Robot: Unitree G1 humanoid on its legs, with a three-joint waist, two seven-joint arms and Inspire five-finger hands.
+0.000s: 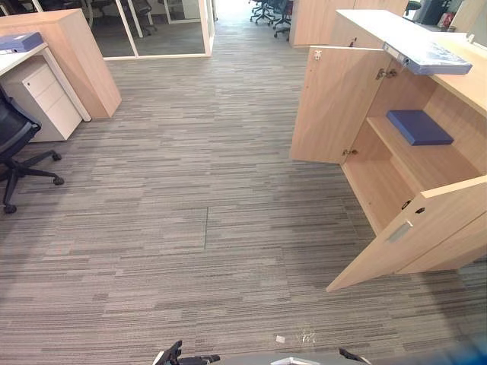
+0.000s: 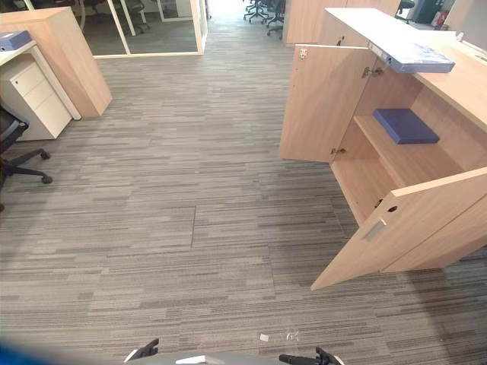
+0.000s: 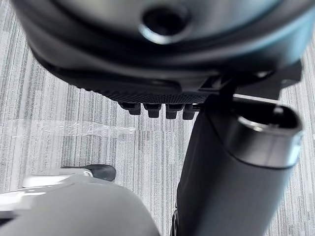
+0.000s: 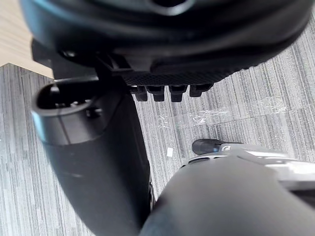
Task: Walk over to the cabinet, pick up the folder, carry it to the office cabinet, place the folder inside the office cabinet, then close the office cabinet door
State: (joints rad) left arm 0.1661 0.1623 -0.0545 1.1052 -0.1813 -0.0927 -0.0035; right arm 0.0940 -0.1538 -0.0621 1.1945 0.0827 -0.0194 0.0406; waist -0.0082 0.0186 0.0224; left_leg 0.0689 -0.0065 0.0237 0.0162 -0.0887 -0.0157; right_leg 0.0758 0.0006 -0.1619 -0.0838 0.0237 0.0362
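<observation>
The light wood office cabinet (image 1: pixel 437 163) stands at the right with both doors swung open. A dark blue folder (image 1: pixel 418 126) lies flat on its inner shelf. A second blue folder (image 1: pixel 435 58) lies on the cabinet's top, jutting over the front edge. In the left wrist view my left hand (image 3: pixel 162 54) hangs over the carpet with straight fingers and holds nothing. My right hand (image 4: pixel 167 44) hangs the same way in its wrist view, open and empty. Both hands are far from the cabinet.
The near cabinet door (image 1: pixel 411 232) swings out over the grey carpet, and the far door (image 1: pixel 335 103) stands open beyond it. At the left are a desk with a white drawer unit (image 1: pixel 46 99), another blue folder (image 1: pixel 19 42) and a black office chair (image 1: pixel 15 144).
</observation>
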